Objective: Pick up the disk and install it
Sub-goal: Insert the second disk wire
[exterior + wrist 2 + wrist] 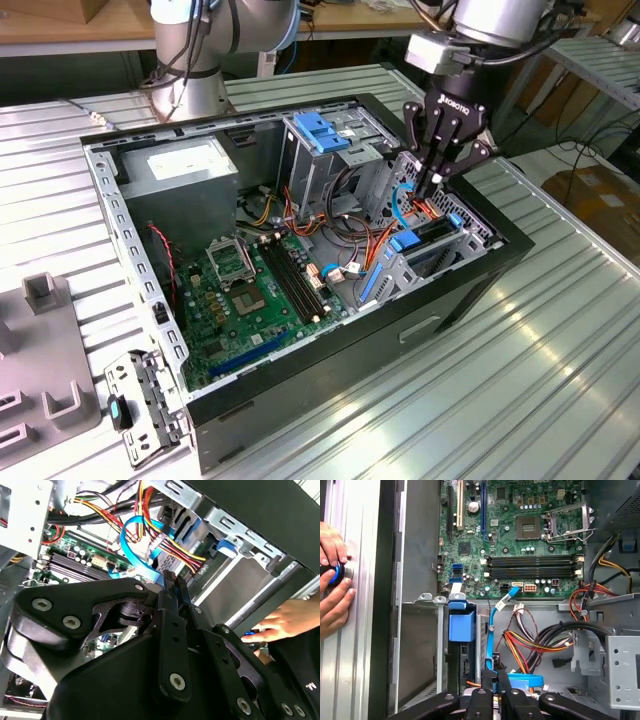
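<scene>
An open black computer case (470, 290) is seen lying on its side on a ribbed metal desk (560, 380) in the exterior view. Inside the case, a green motherboard (250, 300) is laid flat, a grey power supply box (185, 170) is set toward the exterior view's left, and a metal cage with a blue plastic top (325, 135) is placed near the middle.

The claw (428, 190) is lowered over the drive bay at the exterior view's right end of the case, among a blue data cable (400, 205) and red, yellow and orange wires. Its fingers (432, 170) are drawn close together, almost pressed, around a thin dark edge; in the first wrist view the fingertips (485, 680) are seen pinching something slim beside the blue cable (492, 630). Whether that edge belongs to the disk cannot be told.

The disk (425, 232) appears seated in the bay just below the claw, with its blue side rails showing at the bay's edge.

In the first wrist view, a person's hands (332, 580) are rested on the desk outside the case wall, around a small round blue-ringed object (332, 572).
</scene>
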Robot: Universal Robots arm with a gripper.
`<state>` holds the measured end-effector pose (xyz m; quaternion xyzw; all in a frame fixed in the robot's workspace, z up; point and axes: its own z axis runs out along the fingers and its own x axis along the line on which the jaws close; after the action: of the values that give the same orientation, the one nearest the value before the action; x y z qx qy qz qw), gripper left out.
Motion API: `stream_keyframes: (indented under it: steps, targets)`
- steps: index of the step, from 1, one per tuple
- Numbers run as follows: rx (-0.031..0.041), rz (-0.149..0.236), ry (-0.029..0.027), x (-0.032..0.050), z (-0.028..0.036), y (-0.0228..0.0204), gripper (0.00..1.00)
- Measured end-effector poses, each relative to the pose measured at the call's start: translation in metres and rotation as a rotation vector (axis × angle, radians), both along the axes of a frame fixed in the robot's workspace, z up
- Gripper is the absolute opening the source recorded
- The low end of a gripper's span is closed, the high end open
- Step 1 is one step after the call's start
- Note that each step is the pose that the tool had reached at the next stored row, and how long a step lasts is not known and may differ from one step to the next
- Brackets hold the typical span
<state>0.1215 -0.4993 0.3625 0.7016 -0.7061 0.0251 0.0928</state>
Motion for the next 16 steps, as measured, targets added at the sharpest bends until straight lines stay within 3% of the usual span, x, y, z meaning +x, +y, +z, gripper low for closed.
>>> stream_keyframes:
  steps: [3,7,16]
  targets:
    - [0.0041,0.000,-0.0036,-0.0009,-0.0001,-0.0076,0.16]
    - [0.0068,0.000,-0.0065,-0.0016,-0.0002,-0.0134,0.16]
    - [0.0068,0.001,-0.0066,-0.0016,-0.0002,-0.0140,0.16]
